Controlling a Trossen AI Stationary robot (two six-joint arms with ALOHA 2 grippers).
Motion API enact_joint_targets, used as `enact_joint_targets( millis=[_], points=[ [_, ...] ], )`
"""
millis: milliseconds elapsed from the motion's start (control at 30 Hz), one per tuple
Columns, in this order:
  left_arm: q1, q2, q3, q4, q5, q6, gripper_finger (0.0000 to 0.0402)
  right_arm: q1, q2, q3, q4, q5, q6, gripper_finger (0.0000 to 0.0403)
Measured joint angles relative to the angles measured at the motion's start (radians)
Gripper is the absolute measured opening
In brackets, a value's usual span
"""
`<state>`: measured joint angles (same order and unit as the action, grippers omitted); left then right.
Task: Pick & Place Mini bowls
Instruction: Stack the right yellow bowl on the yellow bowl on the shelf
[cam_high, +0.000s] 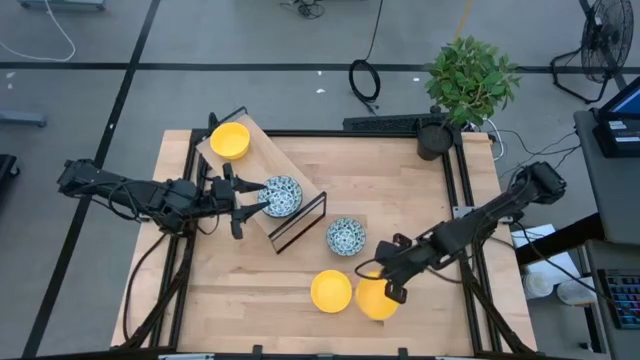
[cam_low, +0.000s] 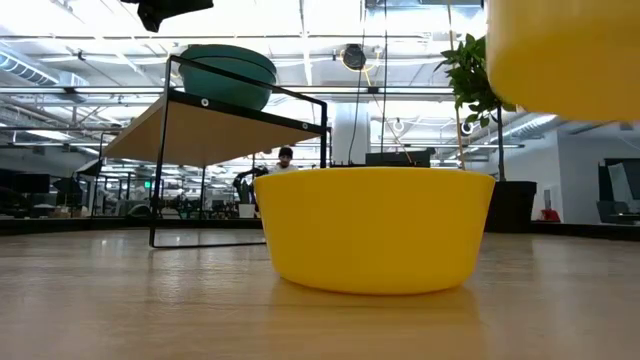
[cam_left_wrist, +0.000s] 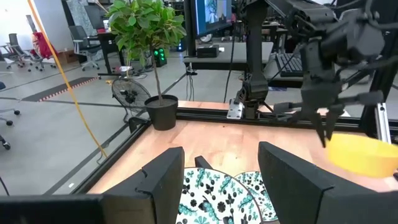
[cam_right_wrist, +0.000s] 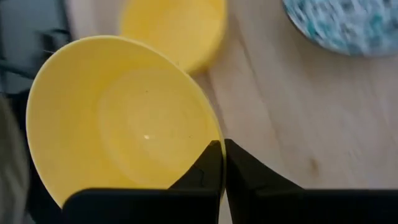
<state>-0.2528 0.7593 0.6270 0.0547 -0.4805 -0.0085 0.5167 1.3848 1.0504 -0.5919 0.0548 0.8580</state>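
While the right gripper (cam_right_wrist: 217, 163) pinches the rim of a yellow bowl (cam_high: 376, 299), its fingers closed on the thin wall, that bowl hangs tilted above the table's (cam_high: 400, 190) near edge, smooth and glossy inside. Just beside it sits a 2nd yellow bowl (cam_high: 331, 290) on the pale wood. Farther in rests a blue-patterned bowl (cam_high: 346, 236). On the raised shelf (cam_high: 296, 205), a wood board on a thin black wire frame, lie a 2nd patterned bowl (cam_high: 281, 195) and a 3rd yellow bowl (cam_high: 230, 139). The left gripper (cam_high: 244, 198) hovers at that patterned bowl, fingers spread apart. Count: 3 yellow, 2 patterned. A potted plant (cam_high: 466, 82) stands at the far corner.
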Motion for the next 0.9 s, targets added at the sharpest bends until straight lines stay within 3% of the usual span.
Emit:
enact_joint_targets(
  millis=[533,900],
  points=[
    [0.0,0.0,0.0,-0.002,0.0,0.0,0.0209,0.001,-0.05,0.0,0.29,-0.085,-0.352,0.0],
    [0.0,0.0,0.0,-0.002,0.0,0.0,0.0209,0.001,-0.05,0.0,0.424,-0.086,-0.556,0.0]
  ],
)
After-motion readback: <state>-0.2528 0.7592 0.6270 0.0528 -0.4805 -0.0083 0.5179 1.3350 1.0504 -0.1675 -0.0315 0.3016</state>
